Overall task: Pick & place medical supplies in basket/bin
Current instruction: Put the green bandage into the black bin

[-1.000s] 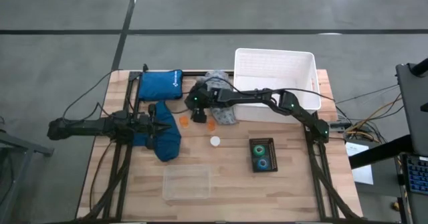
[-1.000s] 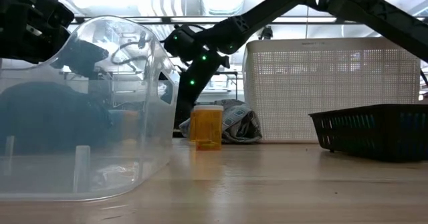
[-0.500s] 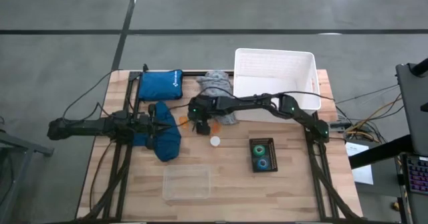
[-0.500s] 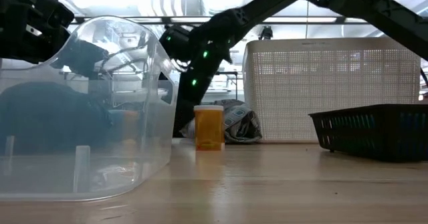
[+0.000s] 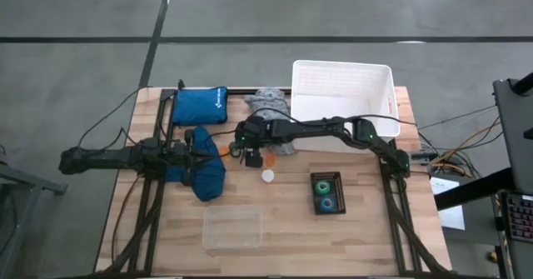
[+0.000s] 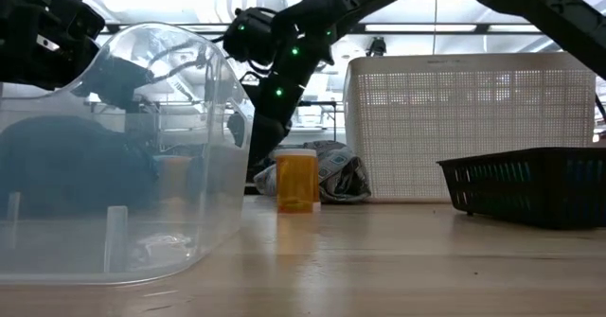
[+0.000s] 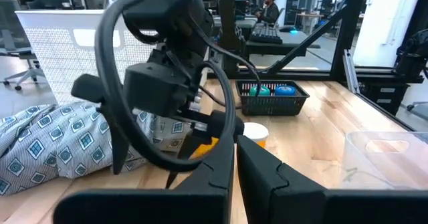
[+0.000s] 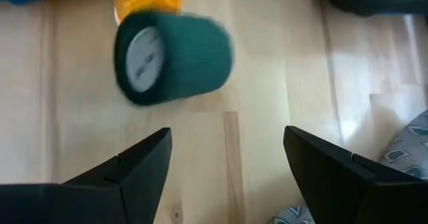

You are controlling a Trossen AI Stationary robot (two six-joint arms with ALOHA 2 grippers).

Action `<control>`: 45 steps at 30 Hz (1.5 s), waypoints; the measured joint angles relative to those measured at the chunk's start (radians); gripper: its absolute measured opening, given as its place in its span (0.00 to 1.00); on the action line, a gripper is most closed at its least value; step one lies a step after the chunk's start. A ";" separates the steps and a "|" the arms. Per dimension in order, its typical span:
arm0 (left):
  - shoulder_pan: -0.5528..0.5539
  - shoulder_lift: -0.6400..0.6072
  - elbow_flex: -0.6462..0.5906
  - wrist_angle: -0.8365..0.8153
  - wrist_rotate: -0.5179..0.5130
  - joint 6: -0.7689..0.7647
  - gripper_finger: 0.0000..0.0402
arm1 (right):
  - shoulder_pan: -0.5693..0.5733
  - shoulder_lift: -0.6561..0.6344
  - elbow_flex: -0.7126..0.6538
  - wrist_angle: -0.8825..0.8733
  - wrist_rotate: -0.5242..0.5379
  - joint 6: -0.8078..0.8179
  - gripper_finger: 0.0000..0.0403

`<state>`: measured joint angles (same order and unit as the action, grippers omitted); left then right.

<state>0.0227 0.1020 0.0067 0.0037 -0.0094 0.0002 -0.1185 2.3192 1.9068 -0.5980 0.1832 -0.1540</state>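
Observation:
My right gripper (image 8: pixel 227 144) is open and points down over a dark green tape roll (image 8: pixel 174 53) that lies on its side on the wood, beside an orange vial (image 6: pixel 295 180) standing upright. It touches neither. In the high view the right gripper (image 5: pixel 250 144) is left of the white tub (image 5: pixel 343 104). A pale grey patterned cloth (image 5: pixel 271 106) lies against the tub's left wall. My left gripper (image 7: pixel 235 160) is shut and holds nothing; it hovers over the dark blue cloth (image 5: pixel 204 177). A white-capped orange vial and another orange vial (image 5: pixel 226 150) rest on the table.
A small black basket (image 5: pixel 326 193) holds a green and a blue tape roll. A clear plastic container (image 5: pixel 233 227) sits near the table's near edge. The bright blue zip pouch (image 5: pixel 200 106) lies at the far left. A person (image 7: pixel 269 10) sits in the room beyond.
My right gripper has moved from beside the grey cloth a little toward the near edge, then risen above the orange vial. The vial stays upright on the table.

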 joint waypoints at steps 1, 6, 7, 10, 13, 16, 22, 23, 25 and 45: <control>0.000 0.000 0.000 0.000 0.000 0.000 0.06 | 0.001 -0.004 0.000 0.001 0.001 -0.001 0.71; 0.000 0.000 0.000 0.000 0.000 0.000 0.06 | 0.008 -0.018 0.000 0.000 0.002 -0.002 0.71; 0.000 0.000 0.000 0.000 0.000 0.000 0.06 | 0.008 -0.018 0.000 -0.001 0.002 -0.002 0.71; 0.000 0.000 0.000 0.000 0.000 0.000 0.06 | 0.012 -0.020 0.000 -0.001 0.003 0.020 0.71; 0.000 0.000 0.000 0.000 0.000 0.000 0.06 | 0.017 -0.021 0.001 -0.002 0.004 0.006 0.71; 0.000 0.000 0.000 0.000 0.000 -0.001 0.06 | 0.019 -0.021 0.000 0.012 0.006 -0.018 0.71; 0.000 0.000 0.000 0.000 0.000 -0.003 0.06 | 0.016 -0.021 0.000 0.156 0.056 0.094 0.71; 0.000 0.000 0.000 0.000 0.000 -0.003 0.06 | 0.016 -0.019 0.001 0.177 0.055 0.116 0.71; 0.000 0.000 0.000 0.000 0.000 -0.003 0.06 | 0.016 -0.018 0.002 0.185 0.042 0.133 0.71; 0.000 0.000 0.000 0.000 0.000 -0.003 0.06 | 0.180 -0.020 -0.003 0.113 0.219 0.040 0.71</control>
<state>0.0230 0.1020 0.0067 0.0039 -0.0097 -0.0025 0.0612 2.2990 1.9041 -0.4854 0.4025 -0.1142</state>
